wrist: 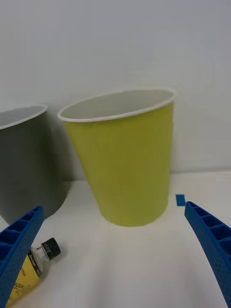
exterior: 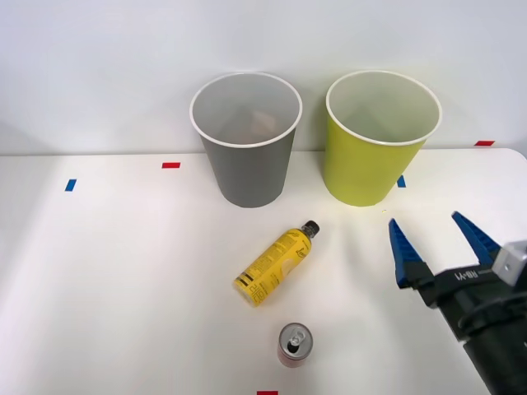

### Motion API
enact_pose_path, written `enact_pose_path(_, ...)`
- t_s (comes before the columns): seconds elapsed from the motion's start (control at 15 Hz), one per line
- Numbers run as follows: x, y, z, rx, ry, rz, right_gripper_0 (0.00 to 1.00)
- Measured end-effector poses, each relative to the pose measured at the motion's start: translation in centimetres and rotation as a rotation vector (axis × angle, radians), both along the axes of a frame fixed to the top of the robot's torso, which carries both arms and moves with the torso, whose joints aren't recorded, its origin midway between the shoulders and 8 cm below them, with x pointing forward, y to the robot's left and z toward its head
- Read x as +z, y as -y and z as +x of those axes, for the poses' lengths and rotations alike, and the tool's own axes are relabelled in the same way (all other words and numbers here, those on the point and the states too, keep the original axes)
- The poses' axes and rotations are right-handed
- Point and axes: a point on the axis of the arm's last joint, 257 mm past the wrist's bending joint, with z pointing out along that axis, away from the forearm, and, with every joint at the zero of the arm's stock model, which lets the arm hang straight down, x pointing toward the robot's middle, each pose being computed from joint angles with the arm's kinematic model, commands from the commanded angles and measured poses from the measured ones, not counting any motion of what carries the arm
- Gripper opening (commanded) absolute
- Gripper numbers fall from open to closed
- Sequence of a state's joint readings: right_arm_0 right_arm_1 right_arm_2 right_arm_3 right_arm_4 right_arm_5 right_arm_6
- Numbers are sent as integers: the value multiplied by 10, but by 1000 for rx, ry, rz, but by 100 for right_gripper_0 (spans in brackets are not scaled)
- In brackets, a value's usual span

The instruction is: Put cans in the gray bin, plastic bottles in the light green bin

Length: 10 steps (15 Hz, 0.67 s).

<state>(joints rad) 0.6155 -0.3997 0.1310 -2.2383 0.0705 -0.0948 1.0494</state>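
A white table (exterior: pixel 99 271) meets a plain pale wall (exterior: pixel 99 58); red and blue tape marks (exterior: pixel 170 165) dot the table.

Yellow bottle (wrist: pixel 30 269) partly behind jaws

High front view over the table (exterior: pixel 99 271); low wrist view, both facing the light green bin (exterior: pixel 372 156).

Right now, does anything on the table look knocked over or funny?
Yes, the yellow bottle is lying flat on its side, its black cap pointing toward the light green bin. The red can stands upright near the table's front edge. Both bins, gray and light green bin, stand upright. Nothing looks spilled.
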Motion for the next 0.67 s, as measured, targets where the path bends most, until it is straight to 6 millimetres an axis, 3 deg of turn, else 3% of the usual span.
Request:
enact_pose_path(0.27, -31, 24, -24, -114, -78, 69, 100)
enact_pose_path(0.4, -45, 27, -36, -143, -116, 89, 100)
enact_pose_path(0.67, -54, 26, -43, -152, -141, 98, 100)
